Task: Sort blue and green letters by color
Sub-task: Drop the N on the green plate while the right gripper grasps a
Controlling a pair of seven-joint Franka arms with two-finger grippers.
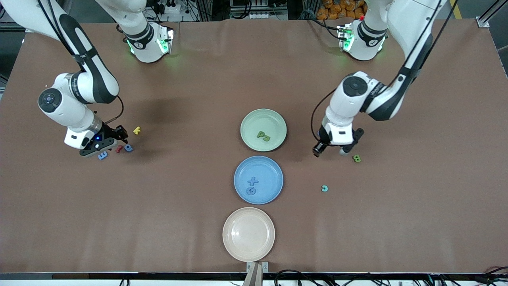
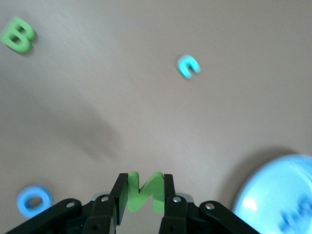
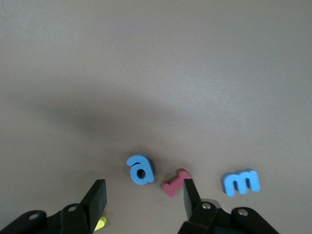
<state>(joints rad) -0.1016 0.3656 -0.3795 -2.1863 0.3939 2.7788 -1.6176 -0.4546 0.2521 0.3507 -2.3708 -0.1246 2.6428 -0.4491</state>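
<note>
In the front view, three plates line the middle of the frame: a green plate [image 1: 278, 119] uppermost with two green letters [image 1: 263, 136] on it, a blue plate [image 1: 278, 167] below it with two blue letters [image 1: 252, 186], and a bare cream plate [image 1: 230, 222] lowest. At center right, the left gripper [image 1: 344, 151] hangs well above the table; a green B [image 1: 356, 158] lies just beside it, and a teal C [image 1: 324, 188] sits lower in the frame. At center left, the right gripper [image 1: 115, 140] is low over a cluster: a yellow letter [image 1: 137, 130], a red letter [image 1: 118, 149], a blue a [image 1: 128, 148] and a blue m [image 1: 102, 155]. In the left wrist view, the left gripper [image 2: 145, 191] at bottom center pinches a green N [image 2: 145, 191] upright between narrow jaws; the green B [image 2: 18, 34] is at upper left, the teal C [image 2: 187, 66] upper center, a blue o [image 2: 34, 200] lower left, and the blue plate [image 2: 258, 195] at lower right. In the right wrist view, the right gripper [image 3: 142, 196] at the bottom stands with jaws apart, holding nothing, with the blue a [image 3: 140, 169] between them, the red letter [image 3: 174, 182] by one finger, the blue m [image 3: 241, 182] at lower right, and the yellow letter [image 3: 100, 224] peeking at the bottom.
</note>
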